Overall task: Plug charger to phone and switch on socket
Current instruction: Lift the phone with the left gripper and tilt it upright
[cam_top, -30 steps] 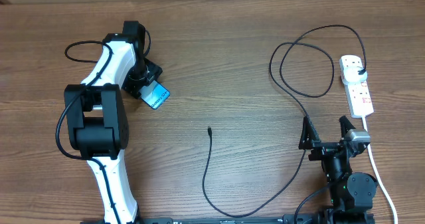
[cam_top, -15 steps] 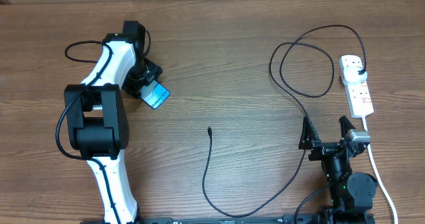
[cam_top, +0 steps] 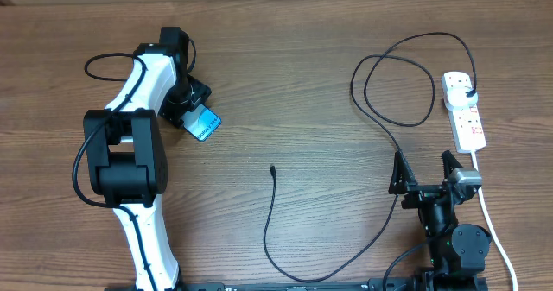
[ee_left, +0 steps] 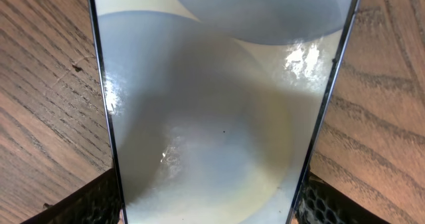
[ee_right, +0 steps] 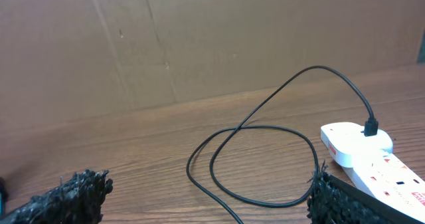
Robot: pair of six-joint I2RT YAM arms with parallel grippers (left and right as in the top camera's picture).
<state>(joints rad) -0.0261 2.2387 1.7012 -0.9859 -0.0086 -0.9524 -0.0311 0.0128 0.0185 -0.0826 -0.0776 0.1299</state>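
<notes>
Overhead view: illumination is even and diffuse. The table (cam_top: 302, 66) shows sharp grain edge to edge, with only faint, soft shadows beside the left arm (cam_top: 130, 153).

Left wrist view: the phone (ee_left: 212, 117) screen reads pale grey and washed out. Glare spots sit near its upper right and left edges, and broad curved reflections cross it.

Right wrist view: dimmer and warmer. The fingertips (ee_right: 70, 197) of the right gripper (ee_right: 206, 201) are dark and out of focus. The socket (ee_right: 358, 151) is the brightest area.

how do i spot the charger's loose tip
Find the wooden table's middle. The thin black charger curves up from the near edge and ends there in a small tip. Unlike the end plugged into the white socket, it lies free.
</notes>
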